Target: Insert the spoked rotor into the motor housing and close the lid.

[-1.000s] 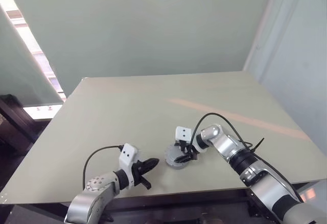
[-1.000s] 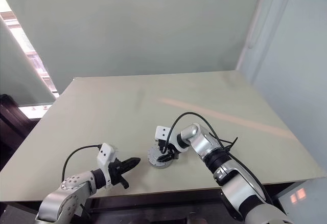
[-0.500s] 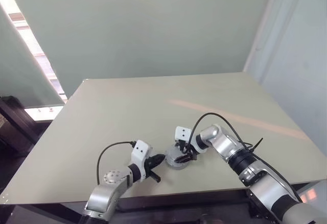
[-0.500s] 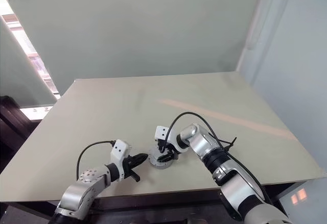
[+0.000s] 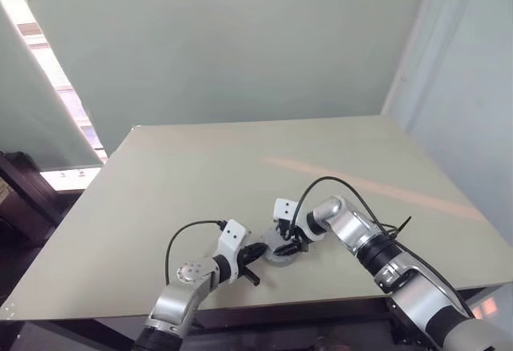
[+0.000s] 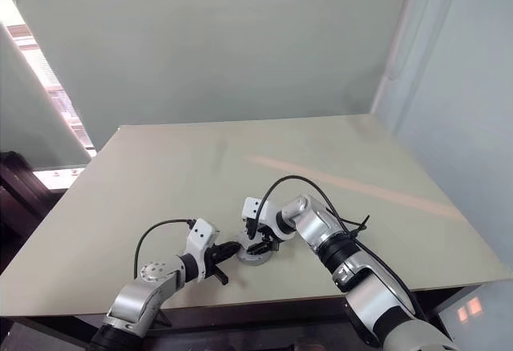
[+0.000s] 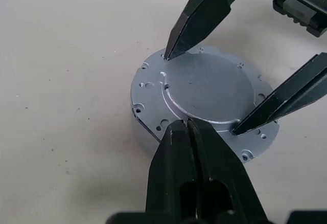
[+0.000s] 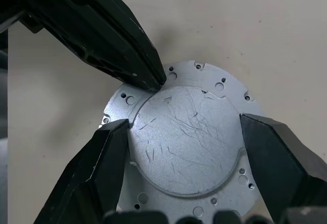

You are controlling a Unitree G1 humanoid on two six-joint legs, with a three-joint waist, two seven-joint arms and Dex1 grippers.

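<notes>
The left gripper [image 5: 255,252], closed, has moved from the lower left to touch the metal disc [image 7: 204,96] at lower centre; the right gripper [image 8: 184,132] clamps its raised centre, probably steadying it.

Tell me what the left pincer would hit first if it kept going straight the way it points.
Probably the raised centre of the round silver metal disc on the table: the shut left pincer already has its tips at that step's edge.
</notes>
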